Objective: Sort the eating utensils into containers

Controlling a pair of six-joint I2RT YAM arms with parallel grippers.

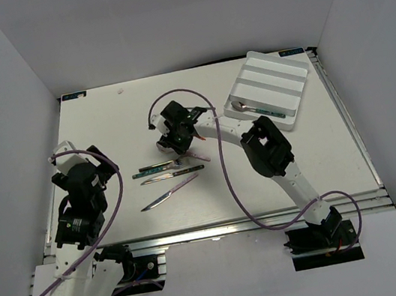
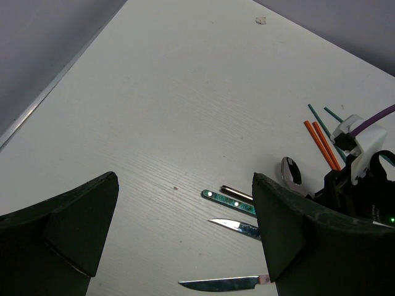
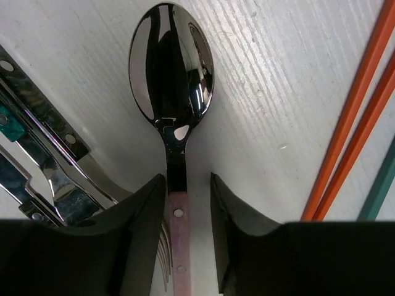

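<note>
**Fingers astride spoon handle**

The right gripper sits low over the table, fingers parted narrowly, one on each side of the spoon where its neck meets the pink handle. A sliver of table shows beside the handle, so contact cannot be told. The left gripper hovers with its fingers spread wide and nothing between them.

Only the right wrist view shows the handle bracketed, with orange chopsticks beside the spoon. Only the top view shows the tray, well apart to the right, a green-handled utensil in its nearest slot. The left wrist view adds a pink-handled knife.
</note>
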